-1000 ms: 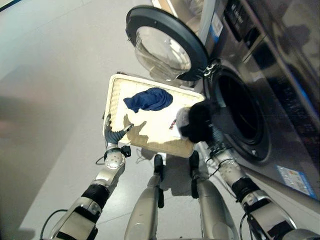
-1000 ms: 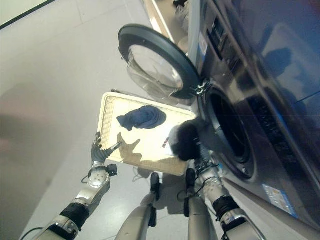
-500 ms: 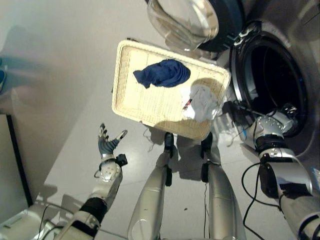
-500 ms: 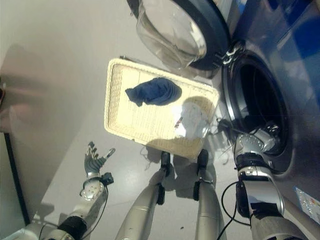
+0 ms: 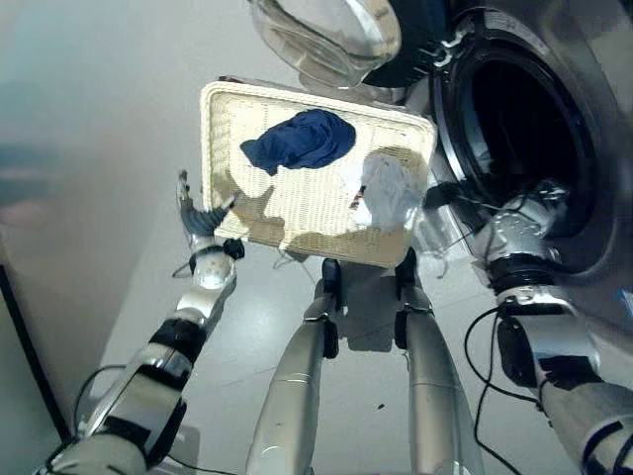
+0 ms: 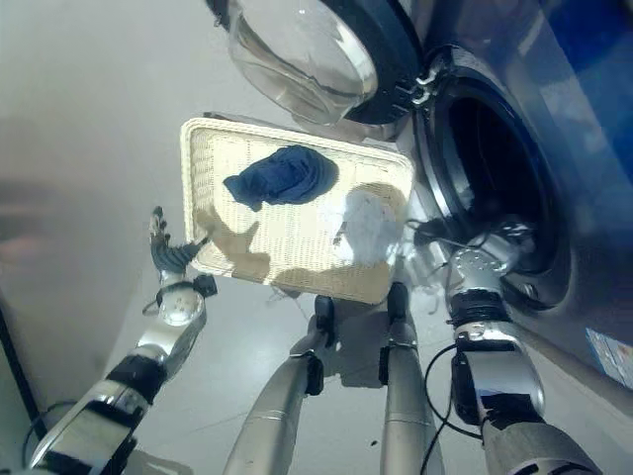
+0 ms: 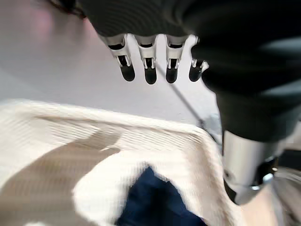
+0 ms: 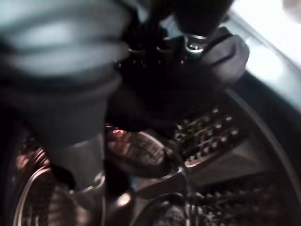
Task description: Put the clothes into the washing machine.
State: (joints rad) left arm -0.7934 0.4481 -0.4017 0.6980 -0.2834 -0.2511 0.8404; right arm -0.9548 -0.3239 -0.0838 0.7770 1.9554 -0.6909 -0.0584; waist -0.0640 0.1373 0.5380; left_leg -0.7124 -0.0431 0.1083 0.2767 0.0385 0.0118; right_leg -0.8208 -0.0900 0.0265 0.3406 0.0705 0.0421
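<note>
Head stereo downward; wrist cameras close.

The right hand [image 5: 539, 198], which a second ago was over the basket [image 5: 223, 129] gripping a dark garment, has gone into the washer [image 5: 514, 109] mouth. A white cloth [image 5: 391, 193] now lies uncovered where that hand was. The left hand [image 5: 198, 213], after dropping away from the basket, has come back to its near edge with fingers spread.
</note>
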